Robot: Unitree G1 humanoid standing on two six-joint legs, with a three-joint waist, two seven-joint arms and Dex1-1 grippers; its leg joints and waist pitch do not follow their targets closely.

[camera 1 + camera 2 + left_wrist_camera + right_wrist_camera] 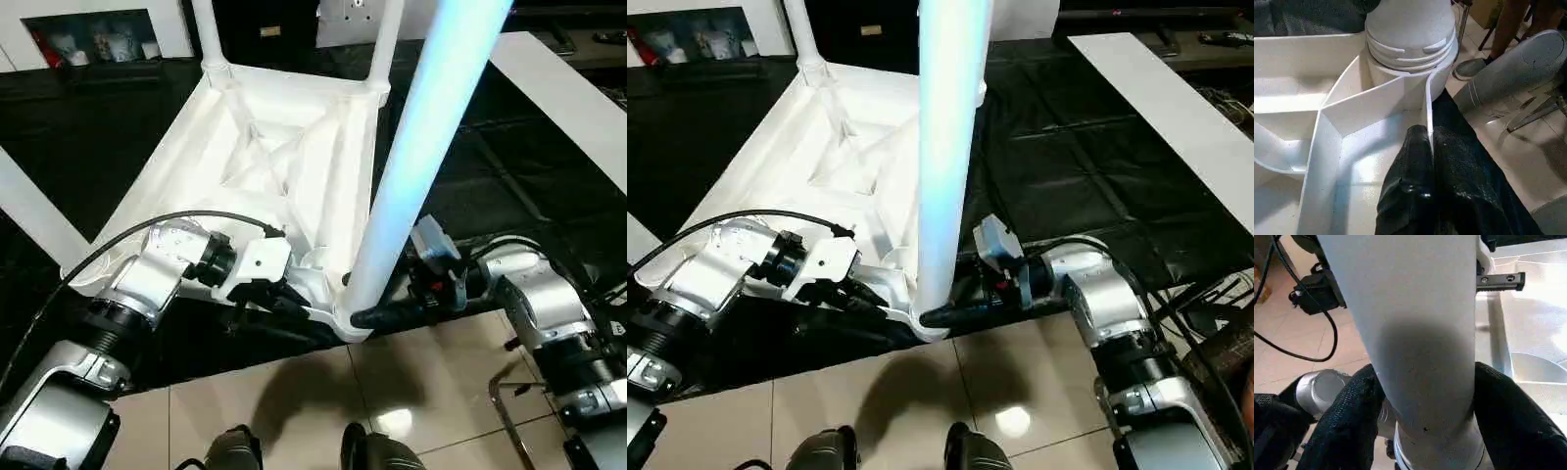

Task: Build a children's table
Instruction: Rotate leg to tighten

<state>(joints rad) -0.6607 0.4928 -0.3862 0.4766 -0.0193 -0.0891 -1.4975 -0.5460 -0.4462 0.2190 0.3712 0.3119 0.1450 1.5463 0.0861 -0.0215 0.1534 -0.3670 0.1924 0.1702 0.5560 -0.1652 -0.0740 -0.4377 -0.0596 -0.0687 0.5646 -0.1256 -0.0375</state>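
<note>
The children's table top [294, 147] lies upside down on a black mat, ribbed underside up. Two white legs [208, 34] [385, 44] stand in its far corner sockets. A third leg [421, 147] stands upright in the near right corner socket [1410, 49]. My left gripper [294, 299] is shut on a thin rib of the underside [1400, 93] just beside that socket. My right gripper [377, 315] reaches in from the right, and its two black fingers [1352, 416] press on either side of the third leg's base [1420, 357].
The black mat [490, 186] ends at beige floor tiles [294, 401] just before my feet. A long white board [568, 88] lies at the right and a white strip [29, 215] at the left. A person's shoe [1471, 68] stands beyond the near corner.
</note>
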